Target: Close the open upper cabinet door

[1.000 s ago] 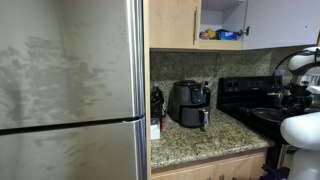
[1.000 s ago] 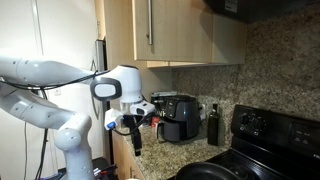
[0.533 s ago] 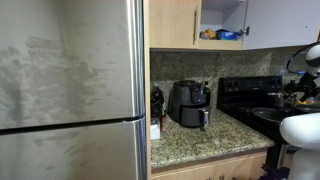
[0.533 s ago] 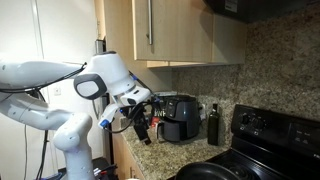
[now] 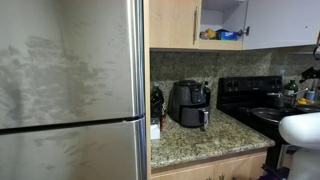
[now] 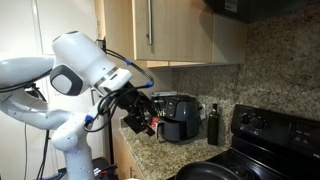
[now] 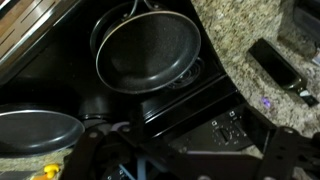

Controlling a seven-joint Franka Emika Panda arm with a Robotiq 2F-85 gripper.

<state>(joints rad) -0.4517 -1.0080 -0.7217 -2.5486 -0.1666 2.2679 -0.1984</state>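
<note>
Cabinet door [image 6: 190,30] well above tool [image 6: 141,119], apart.

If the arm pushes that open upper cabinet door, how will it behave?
Likely stiff: the cabinet door looks like a flat, rigid panel. It stands swung out beside the cupboard, so a push should swing it shut, not slide it.

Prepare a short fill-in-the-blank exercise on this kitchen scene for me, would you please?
1. In an exterior view, the upper cabinet door stands ____.
2. The black air fryer sits on the ____ countertop.
3. In the wrist view, a round frying pan rests on the ____ stove.
4. The gripper hangs ____ the wall cabinets.
Missing words: open; granite; black; below.
</note>
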